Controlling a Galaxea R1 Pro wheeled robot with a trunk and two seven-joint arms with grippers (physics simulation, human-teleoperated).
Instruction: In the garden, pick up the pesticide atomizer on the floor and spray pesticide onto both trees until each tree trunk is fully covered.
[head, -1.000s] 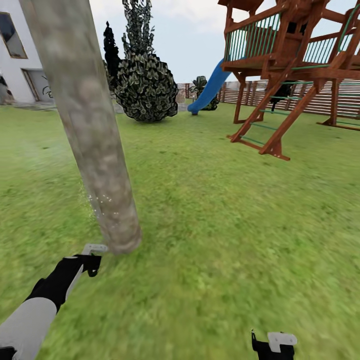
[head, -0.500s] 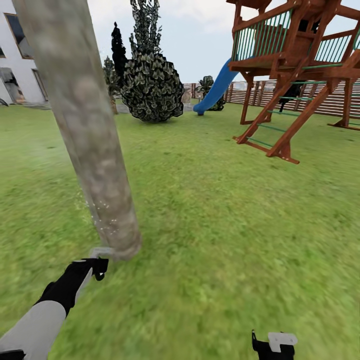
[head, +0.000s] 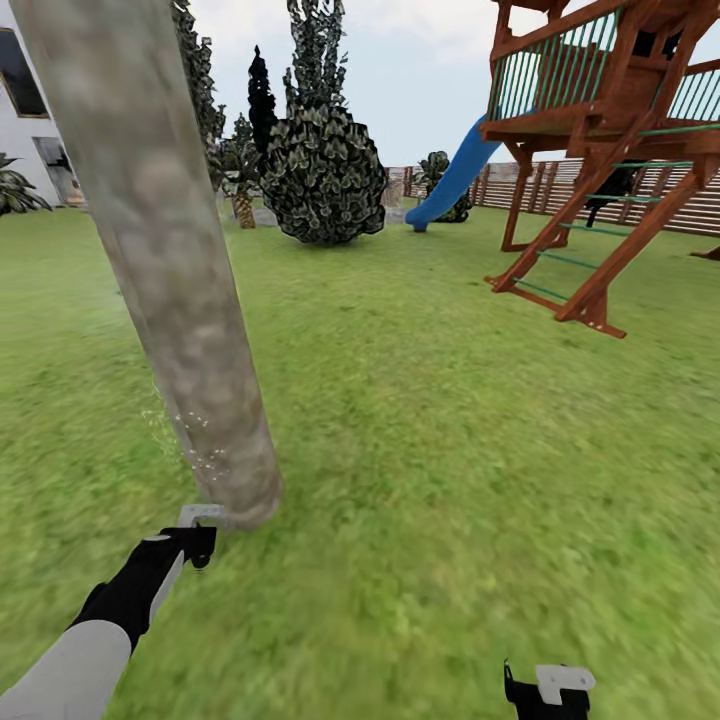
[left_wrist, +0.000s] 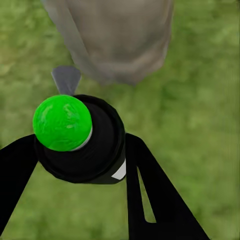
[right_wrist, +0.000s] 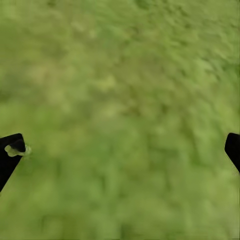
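One tree trunk (head: 165, 250), thick and mottled grey-tan, leans across the left of the head view and meets the lawn just ahead of my left arm. My left gripper (head: 190, 540) is shut on the pesticide atomizer (left_wrist: 62, 122), a black bottle with a bright green ball top. Its grey nozzle (head: 200, 515) points at the trunk's base from very close. The left wrist view has the left gripper (left_wrist: 80, 142) around the bottle and the trunk base (left_wrist: 120, 40) right beyond it. White spray specks (head: 190, 440) dot the lower trunk. My right gripper (head: 545, 690) hangs open over bare grass, fingers wide apart (right_wrist: 120, 150).
A red-brown wooden playset (head: 600, 150) with a blue slide (head: 450, 180) stands at the right. A round dark bush (head: 322, 175) and narrow conifers are behind the trunk. A slat fence (head: 650, 195) closes the back, and a white house (head: 25, 110) is far left. Open lawn (head: 450, 450) lies between.
The background has slid rightward, so the camera has turned or moved. My left gripper with the atomizer stays at the trunk's base, and spray specks still show there.
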